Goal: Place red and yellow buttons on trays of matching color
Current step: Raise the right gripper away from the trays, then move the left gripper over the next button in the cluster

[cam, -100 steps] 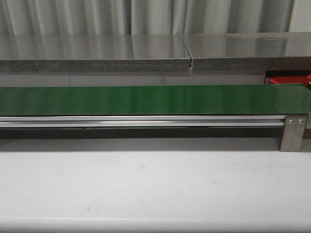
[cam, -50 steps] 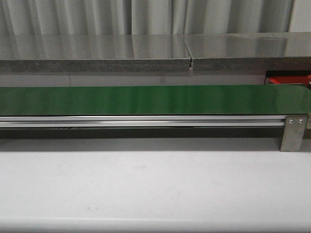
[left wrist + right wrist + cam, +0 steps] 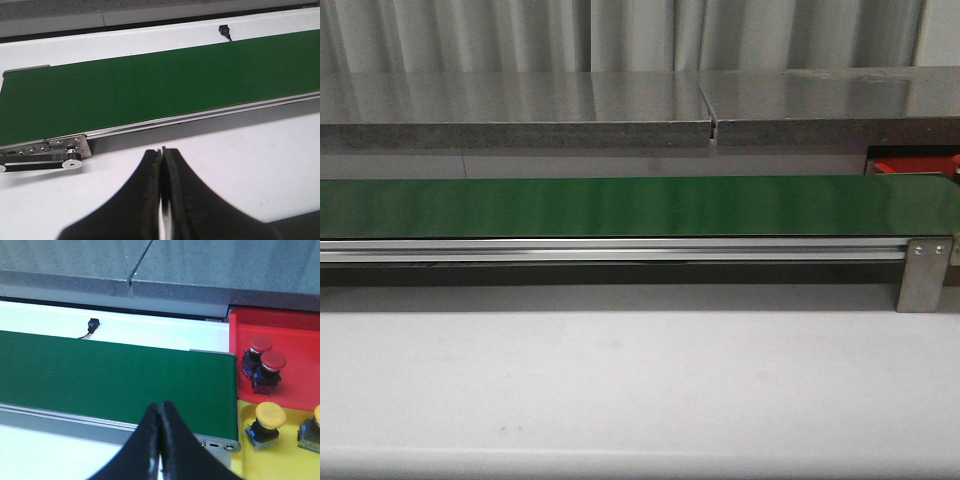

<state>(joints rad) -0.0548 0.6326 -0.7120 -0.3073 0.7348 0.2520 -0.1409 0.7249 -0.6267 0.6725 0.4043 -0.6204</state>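
Note:
In the right wrist view, two red buttons (image 3: 265,364) stand on the red tray (image 3: 295,385) beyond the belt's end. Two yellow buttons, one whole (image 3: 267,421) and one cut by the frame edge (image 3: 312,430), stand on the yellow tray (image 3: 280,460). My right gripper (image 3: 160,405) is shut and empty above the green belt's near rail. My left gripper (image 3: 161,151) is shut and empty over the white table, short of the belt's other end. The green belt (image 3: 640,205) carries no buttons. A sliver of the red tray (image 3: 910,163) shows in the front view.
The conveyor's metal rail (image 3: 610,250) and end bracket (image 3: 925,272) stand between the white table (image 3: 640,380) and the belt. A grey counter (image 3: 620,110) runs behind it. A pulley block (image 3: 60,155) marks the belt's left end. A small black connector (image 3: 92,326) lies behind the belt.

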